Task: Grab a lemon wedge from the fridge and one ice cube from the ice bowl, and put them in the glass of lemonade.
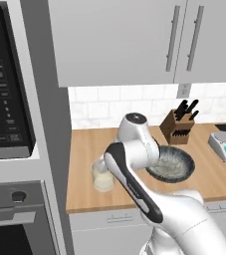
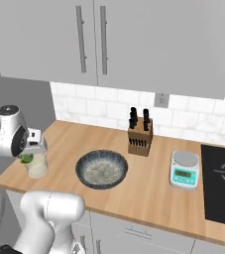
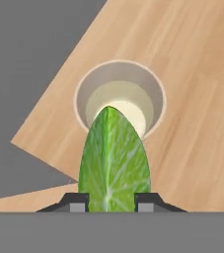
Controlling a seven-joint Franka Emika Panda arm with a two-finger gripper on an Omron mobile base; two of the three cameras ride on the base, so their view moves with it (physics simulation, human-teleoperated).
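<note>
In the hand view a green lemon wedge [image 3: 113, 163] sits pinched between my two dark fingertips, pointing at the mouth of the glass of lemonade [image 3: 119, 99] right below it. My gripper [image 3: 111, 203] is shut on the wedge. From the right base view the gripper [image 2: 28, 155] hangs just over the glass [image 2: 37, 165] near the counter's left end, with a bit of green wedge [image 2: 26, 158] showing. The left base view shows the glass [image 1: 103, 178] partly behind my arm. The dark grey ice bowl [image 2: 101, 169] lies to the right of the glass on the counter.
A wooden knife block [image 2: 140, 136] stands behind the bowl by the tiled wall. A white kitchen scale [image 2: 185, 170] sits further right, beside a black cooktop [image 2: 223, 188]. The oven column [image 1: 10, 149] rises left of the counter. Wall cabinets [image 2: 109, 39] hang overhead.
</note>
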